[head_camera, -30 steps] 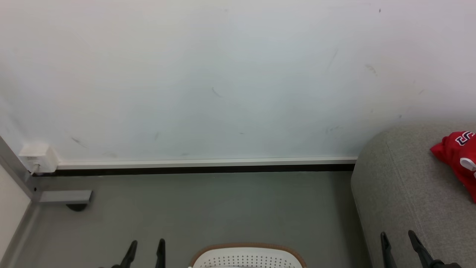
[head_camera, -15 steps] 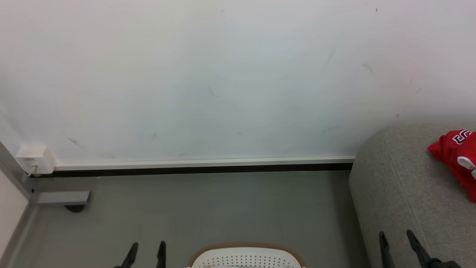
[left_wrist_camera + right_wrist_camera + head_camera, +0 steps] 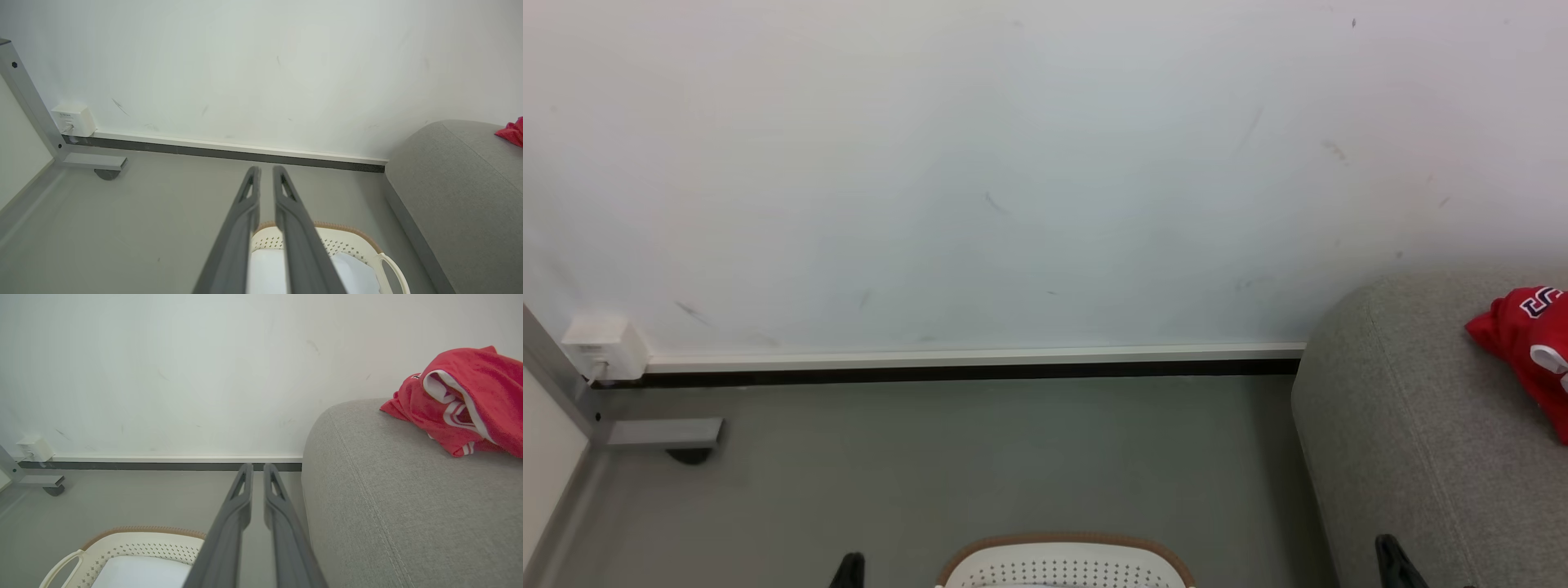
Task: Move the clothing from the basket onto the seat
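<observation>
Head view, and both tools sit low at the bottom edge: left gripper (image 3: 849, 570) just to the left of the basket (image 3: 1066, 541), right gripper (image 3: 1392, 560) on the basket's other side, hard by the seat (image 3: 1405, 425); the basket's brown-banded rim lies between the two of them.

Left wrist view now: the two dark fingers (image 3: 245, 204) stand close together, a thin slit between them and nothing in it; below them is the basket's far rim and dotted wall, and what I can see of its inside is plain white; one white handle pokes out to the fingers' right; ahead of the tips is bare grey floor (image 3: 163, 196) running to a dark skirting strip (image 3: 229, 153) and a scuffed white wall (image 3: 261, 61); far off to the left are a white wall box (image 3: 73, 119) and a grey metal frame foot (image 3: 93, 161).

Right wrist view: same story, fingers nearly touching, a narrow gap, empty; the basket sits low to their left, a handle showing; immediately right of the fingers rises the seat's rounded grey corner, its seam running up alongside; the clothing (image 3: 470, 396) lies up on the seat top, well to the right of the tips, a red heap with white trim, back from the seat's left edge; open floor stretches ahead and left of this gripper, clear to the skirting.
</observation>
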You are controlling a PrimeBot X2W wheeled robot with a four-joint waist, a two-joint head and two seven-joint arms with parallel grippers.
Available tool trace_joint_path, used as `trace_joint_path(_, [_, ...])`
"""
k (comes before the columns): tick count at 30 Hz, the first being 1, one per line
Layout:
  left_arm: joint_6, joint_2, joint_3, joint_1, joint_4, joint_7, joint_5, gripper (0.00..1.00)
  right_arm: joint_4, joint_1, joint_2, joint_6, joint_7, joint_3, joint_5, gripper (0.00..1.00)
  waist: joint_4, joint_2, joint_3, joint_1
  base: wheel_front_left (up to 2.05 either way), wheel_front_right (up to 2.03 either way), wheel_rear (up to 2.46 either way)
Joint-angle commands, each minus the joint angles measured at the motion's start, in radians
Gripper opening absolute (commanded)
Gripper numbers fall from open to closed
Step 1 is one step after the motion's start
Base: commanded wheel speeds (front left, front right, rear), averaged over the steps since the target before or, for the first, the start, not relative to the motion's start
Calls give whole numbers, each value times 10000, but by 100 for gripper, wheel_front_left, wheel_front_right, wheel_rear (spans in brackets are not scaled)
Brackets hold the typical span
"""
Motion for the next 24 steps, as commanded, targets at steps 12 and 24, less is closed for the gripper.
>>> trace_joint_path(12, [-145,21,371,-412,-176,656,-2341,0,-260,-379,-35,-3,641,-242,2373,0,23,0,51,0,0,0,0])
trace_joint_path(24, [-162,30,610,-601,-478,1145,-4351,0,-487,-563,-46,-5,1128,-373,4408,0,45,0,106,0,0,0,0])
